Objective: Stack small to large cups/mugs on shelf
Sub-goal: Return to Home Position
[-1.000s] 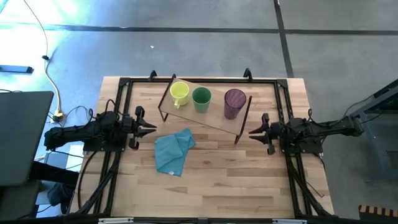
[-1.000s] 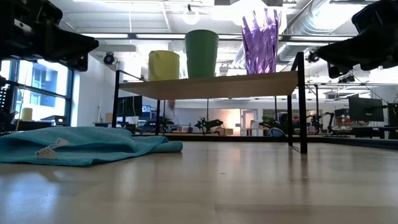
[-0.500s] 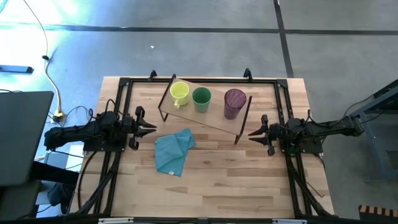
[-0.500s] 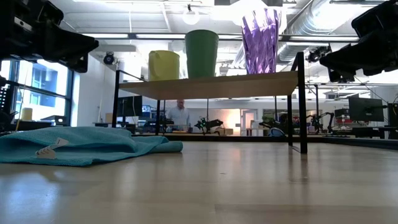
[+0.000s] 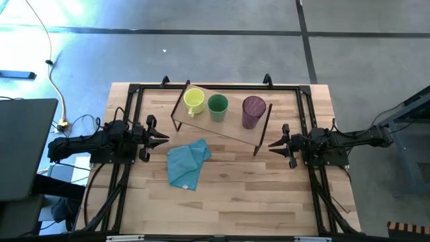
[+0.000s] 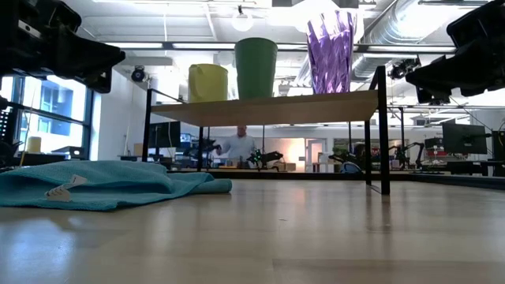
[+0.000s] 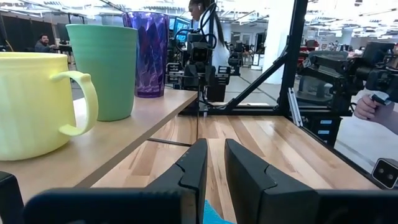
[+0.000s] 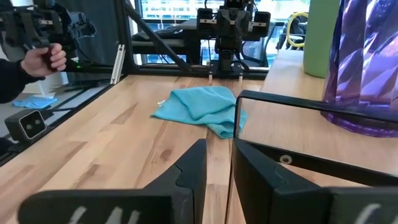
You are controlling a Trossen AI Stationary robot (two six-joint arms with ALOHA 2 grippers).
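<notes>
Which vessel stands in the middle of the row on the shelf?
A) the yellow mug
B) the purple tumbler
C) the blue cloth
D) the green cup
D: in the high view the green cup stands on the shelf between the yellow mug and the purple tumbler.
</notes>
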